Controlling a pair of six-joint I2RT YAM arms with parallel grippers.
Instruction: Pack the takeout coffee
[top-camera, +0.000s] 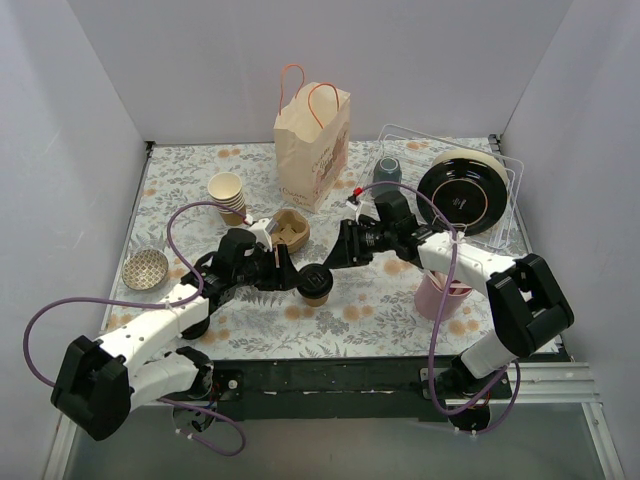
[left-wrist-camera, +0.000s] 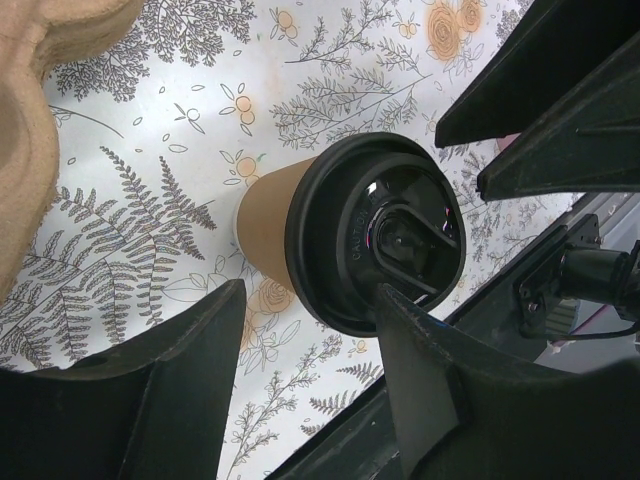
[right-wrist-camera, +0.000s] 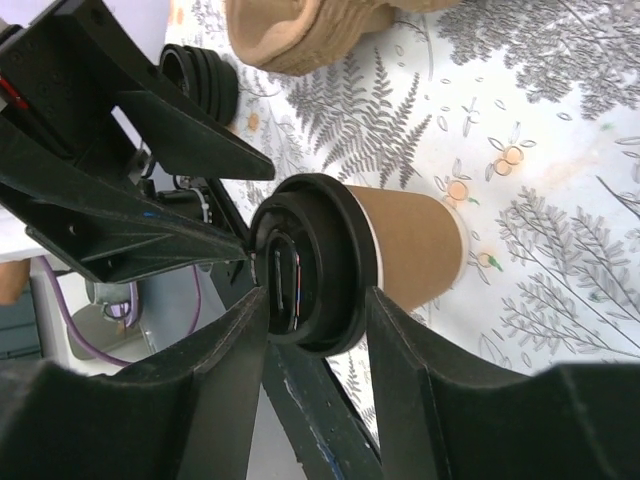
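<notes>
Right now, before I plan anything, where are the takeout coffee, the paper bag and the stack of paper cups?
takeout coffee (top-camera: 315, 280): top view, on its black lid.
paper bag (top-camera: 312, 150): top view, on its front face.
stack of paper cups (top-camera: 228, 194): top view, on the top cup.

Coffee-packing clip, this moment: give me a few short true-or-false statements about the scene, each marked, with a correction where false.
1. The takeout coffee stands upright on the table with its black lid on. True.
2. The coffee is already inside the paper bag. False: it is out on the table, in front of the bag.
3. The paper bag lies flat on its side. False: it stands upright at the back, handles up.
4. The left gripper and the right gripper are both close to the coffee, one on each side. True.
5. A stack of lidless cups stands left of the bag. True.
</notes>
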